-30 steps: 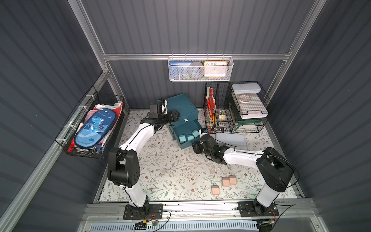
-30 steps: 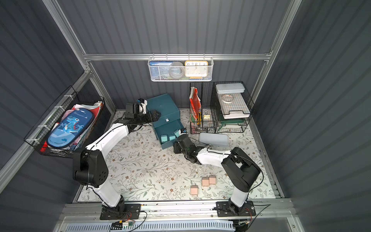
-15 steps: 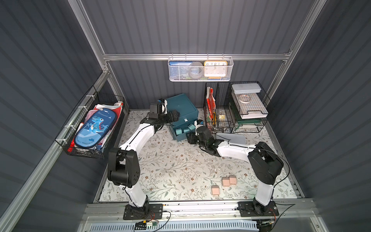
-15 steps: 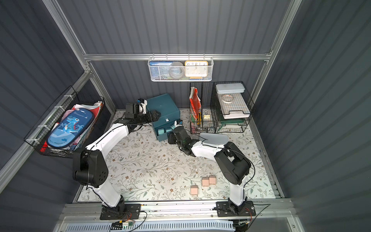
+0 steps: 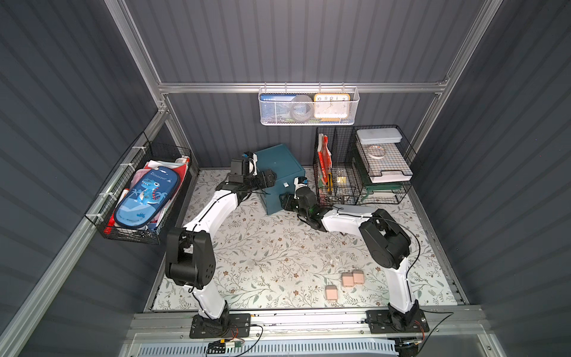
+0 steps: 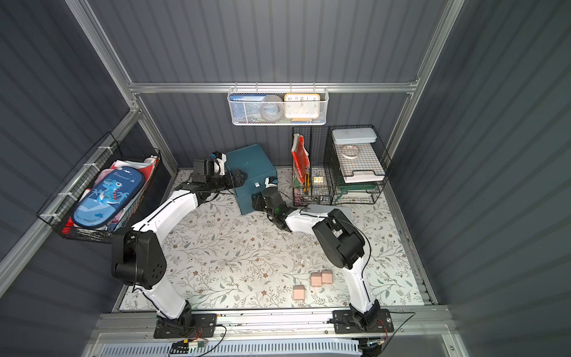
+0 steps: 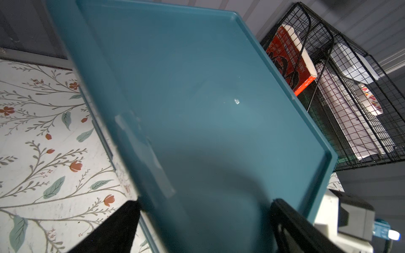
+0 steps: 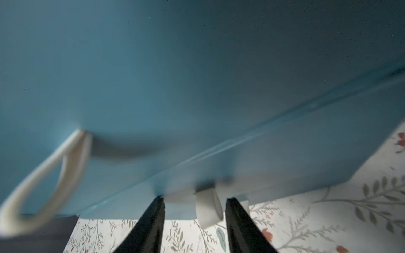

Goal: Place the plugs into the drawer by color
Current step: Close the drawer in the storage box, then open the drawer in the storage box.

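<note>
**Asker:** What takes up most of the scene?

**Describer:** A floral mat (image 5: 278, 247) covers the table. A white and black left arm (image 5: 213, 210) and right arm (image 5: 346, 218) reach across it to a dark teal drawer cabinet (image 5: 279, 165) at the back. All the cabinet's drawers look pushed in.

**Asker:** Where is each claw, and how are the jaws set?

**Describer:** The left claw (image 5: 267, 180) sits at the cabinet's upper left edge. Its jaws are spread wide with that edge between them. One finger (image 7: 114, 227) hangs beside the side wall and the other lies over the top. I cannot tell whether they press on it. The right claw (image 8: 196, 201) is low against the cabinet's front, with its jaws about half apart and gripping nothing.

**Asker:** What stands nearby?

**Describer:** A black wire rack (image 5: 353, 154) stands just beside the right claw, on the side away from the left claw. A red book (image 7: 289, 59) is upright in it.

**Asker:** Where are the plugs?

**Describer:** Three peach pink plugs (image 5: 347, 279) lie on the mat toward its front edge, well away from the right claw, near that arm's base. Two are touching and the third is just beside them.

**Asker:** And the smallest details?

**Describer:** A small white pull tab (image 8: 208, 207) on the bottom drawer pokes out between the right claw's fingers, nearer one finger, and seems to touch neither. A blurred white loop pull (image 8: 43, 186) hangs from the drawer above, off to one side of that claw.
</note>
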Robot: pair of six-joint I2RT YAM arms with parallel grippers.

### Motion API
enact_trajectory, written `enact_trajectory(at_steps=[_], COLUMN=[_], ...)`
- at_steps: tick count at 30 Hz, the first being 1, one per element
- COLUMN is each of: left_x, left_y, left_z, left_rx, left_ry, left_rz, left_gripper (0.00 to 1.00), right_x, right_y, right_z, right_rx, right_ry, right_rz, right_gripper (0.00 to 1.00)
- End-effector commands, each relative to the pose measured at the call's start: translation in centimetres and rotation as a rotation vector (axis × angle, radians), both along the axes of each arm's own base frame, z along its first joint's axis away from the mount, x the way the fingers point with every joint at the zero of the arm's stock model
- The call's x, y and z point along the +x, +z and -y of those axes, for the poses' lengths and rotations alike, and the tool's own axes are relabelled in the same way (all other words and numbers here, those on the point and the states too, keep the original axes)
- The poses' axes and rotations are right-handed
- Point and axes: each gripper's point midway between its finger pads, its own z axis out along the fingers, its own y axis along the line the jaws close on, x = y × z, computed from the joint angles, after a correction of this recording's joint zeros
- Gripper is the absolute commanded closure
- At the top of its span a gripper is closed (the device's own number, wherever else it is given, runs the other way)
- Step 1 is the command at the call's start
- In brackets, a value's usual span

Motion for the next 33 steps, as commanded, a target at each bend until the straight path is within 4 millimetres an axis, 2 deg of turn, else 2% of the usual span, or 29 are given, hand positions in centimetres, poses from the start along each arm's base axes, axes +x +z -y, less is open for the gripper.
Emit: enact_trajectory(at_steps=[1,4,7,11,14,17,22,28,33], left_x=[-3.6,-3.6,-3.5,-3.5,-3.4,-3.5,-3.4,-3.4,-3.4], left_y=[-8.0,-8.1,-8.2,-8.2,-8.2,-8.4,-8.4,-8.6,-8.5], left_z=[-0.3,-0.2,-0.2,-0.1,-0.1,-0.1,-0.2,-0.2,-0.1], left_rx=[0.116,0.114,0.114,0.112,0.110,0.113,0.115,0.116,0.114], left_ry=[-0.041,-0.043,-0.044,-0.049,-0.049,-0.047,-0.044,-0.046,-0.047], left_rz=[-0.240,-0.243,-0.246,-0.246,-0.247,-0.250,-0.251,-0.255,-0.253], left_gripper=[0.03,0.03,0.03,0.03,0.03,0.03,0.03,0.03,0.03], right_x=[1.3,0.5,-1.6,-3.5,-2.7,-1.9,-1.2,-1.0,-0.8], right_y=[1.7,2.0,2.5,0.9,-0.6,-1.2,-2.5,-5.4,-6.1], right_z=[-0.8,-0.8,1.1,3.3,3.7,3.7,3.0,2.0,1.4], right_rx=[0.086,0.109,0.152,0.248,0.340,0.430,0.419,0.421,0.422], right_ry=[-0.007,0.012,-0.004,-0.044,-0.051,-0.049,-0.046,-0.035,-0.028], right_rz=[0.029,0.022,0.008,-0.069,-0.134,-0.151,-0.174,-0.245,-0.258], right_gripper=[0.50,0.51,0.51,0.50,0.53,0.60,0.61,0.62,0.62])
